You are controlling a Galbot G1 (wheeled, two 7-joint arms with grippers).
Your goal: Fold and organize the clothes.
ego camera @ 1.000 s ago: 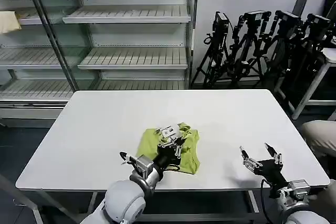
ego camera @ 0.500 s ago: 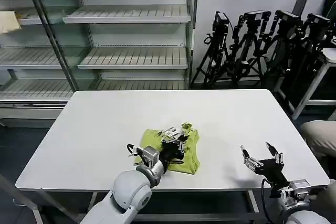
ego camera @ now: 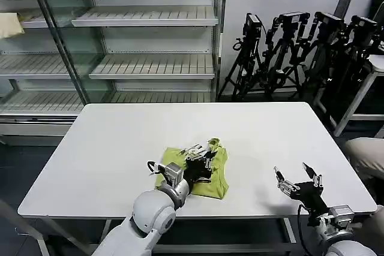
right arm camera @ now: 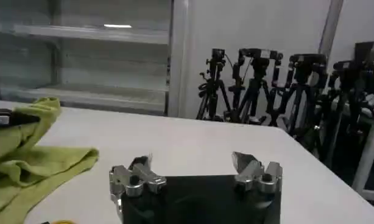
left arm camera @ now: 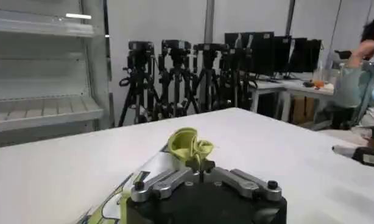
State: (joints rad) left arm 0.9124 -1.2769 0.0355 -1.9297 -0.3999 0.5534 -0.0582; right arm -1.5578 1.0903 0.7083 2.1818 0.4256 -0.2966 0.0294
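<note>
The clothes are one lime T-shirt [ego camera: 219, 171], lying bunched and partly folded on the white table [ego camera: 108, 142] near its front edge, about at the middle. My left gripper [ego camera: 202, 156] sits on top of the shirt, shut on a raised pinch of its fabric. In the left wrist view the gripper [left arm camera: 200, 170] has its jaws closed, with a curl of the lime shirt [left arm camera: 188, 144] standing up from them. My right gripper [ego camera: 298, 179] hovers open over bare table at the front right, apart from the shirt. The right wrist view shows that open gripper [right arm camera: 196, 168] with the shirt [right arm camera: 28, 159] off to one side.
Metal shelving [ego camera: 150, 64] stands behind the table, with a pale cream cloth [ego camera: 9, 25] on a shelf at the far left. Black tripods [ego camera: 300, 52] crowd the back right. A person's knee [ego camera: 366, 151] shows at the right edge. Bare tabletop surrounds the shirt.
My left arm has moved a little to the right and forward over the shirt, keeping the pinch of fabric. The right arm has stayed where it was.
</note>
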